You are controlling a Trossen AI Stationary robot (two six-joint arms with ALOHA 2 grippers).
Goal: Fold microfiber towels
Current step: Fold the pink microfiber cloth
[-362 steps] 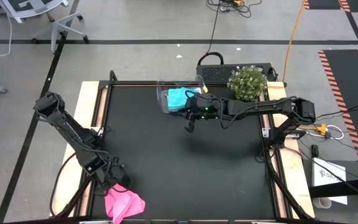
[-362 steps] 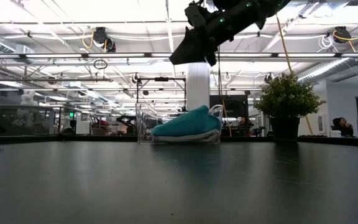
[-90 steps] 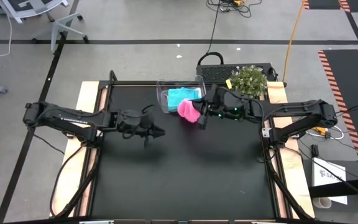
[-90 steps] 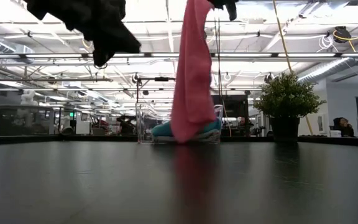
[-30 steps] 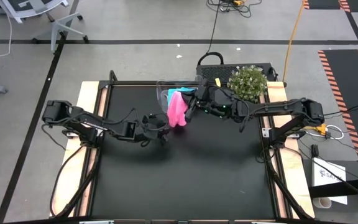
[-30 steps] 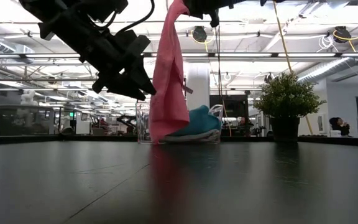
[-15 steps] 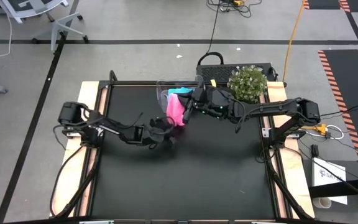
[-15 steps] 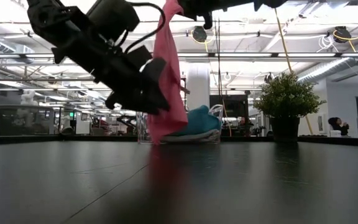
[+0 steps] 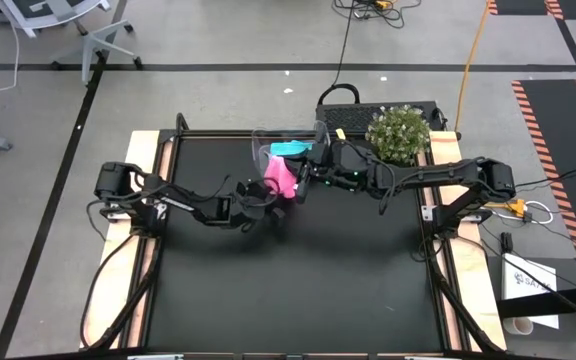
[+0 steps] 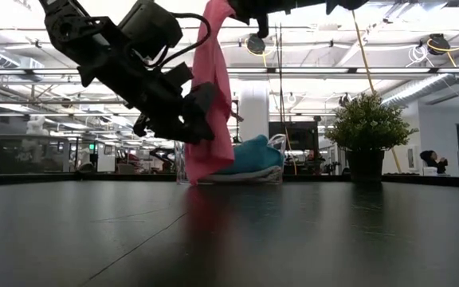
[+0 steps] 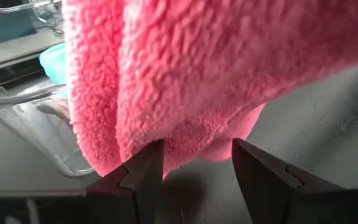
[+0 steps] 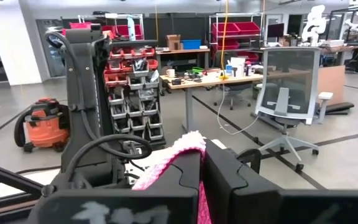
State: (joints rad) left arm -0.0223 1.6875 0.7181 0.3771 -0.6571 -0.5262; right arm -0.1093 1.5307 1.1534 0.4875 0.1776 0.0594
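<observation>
Your right gripper (image 10: 249, 9), clamped shut, hangs the pink towel (image 10: 212, 96) at upper centre, just before the tub (image 9: 268, 150). Left gripper (image 11: 194, 165) has just closed in; fingers apart around its bottom edge, not gripping yet. Spreading comes next.

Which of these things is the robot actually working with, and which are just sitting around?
Part of the job:
- pink towel, hanging from the shut right end effector
- left end effector, open at the towel's lower edge
- teal towel in the tub

Just lying about:
- clear plastic tub
- potted plant
</observation>
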